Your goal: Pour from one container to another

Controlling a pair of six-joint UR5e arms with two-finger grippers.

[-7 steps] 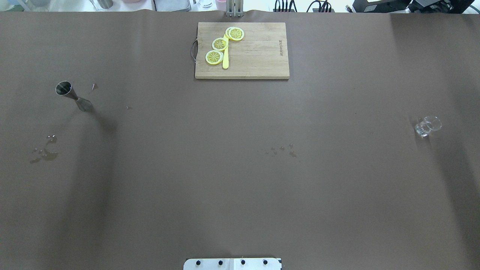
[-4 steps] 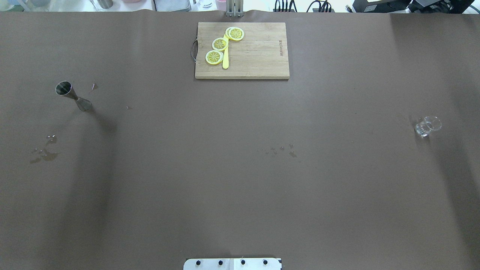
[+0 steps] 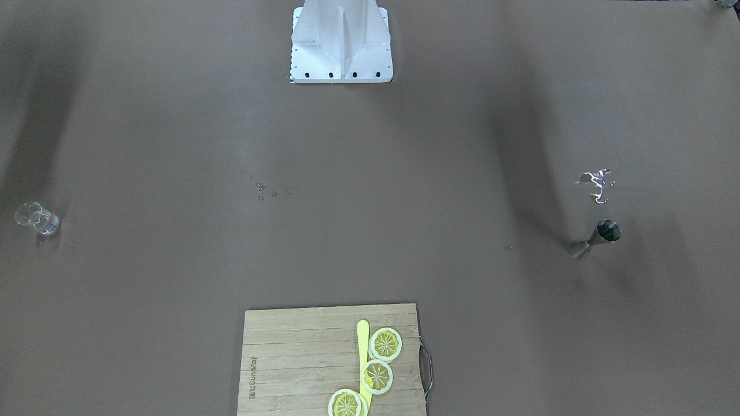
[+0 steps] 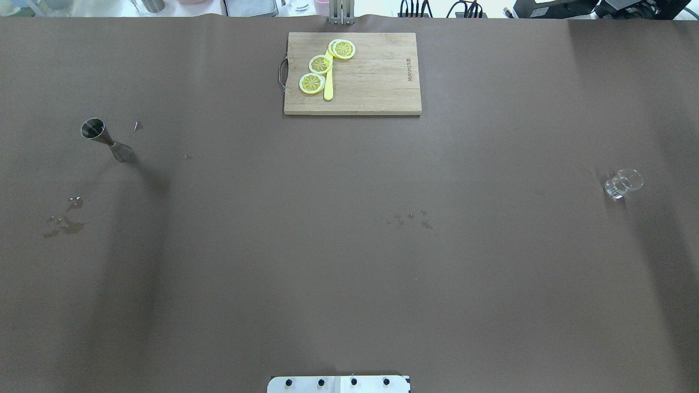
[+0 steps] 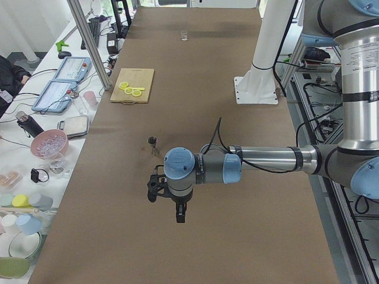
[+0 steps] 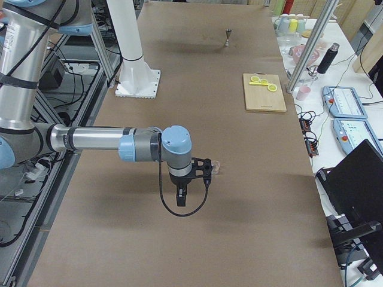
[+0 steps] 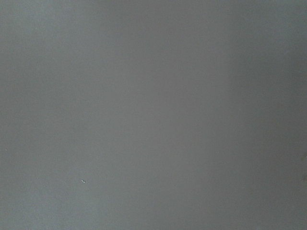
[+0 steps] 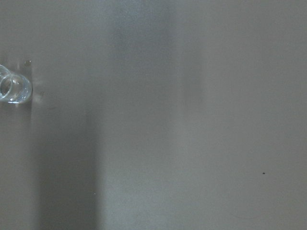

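A steel jigger [image 4: 104,139] stands upright on the brown table at the robot's left, also seen in the front-facing view [image 3: 595,238]. A small clear glass [image 4: 622,183] stands at the far right; it shows at the left edge of the right wrist view [image 8: 13,89]. Neither gripper appears in the overhead, front-facing or wrist views. In the exterior left view the left gripper [image 5: 154,189] hovers over the table short of the jigger [image 5: 153,142]. In the exterior right view the right gripper [image 6: 208,170] hangs close beside the glass [image 6: 218,167]. I cannot tell whether either is open or shut.
A wooden cutting board [image 4: 377,82] with lemon slices [image 4: 319,64] and a yellow knife lies at the far middle. Spilled drops [image 4: 65,221] lie near the jigger, with more at mid-table [image 4: 409,218]. The robot base plate [image 4: 338,383] is at the near edge.
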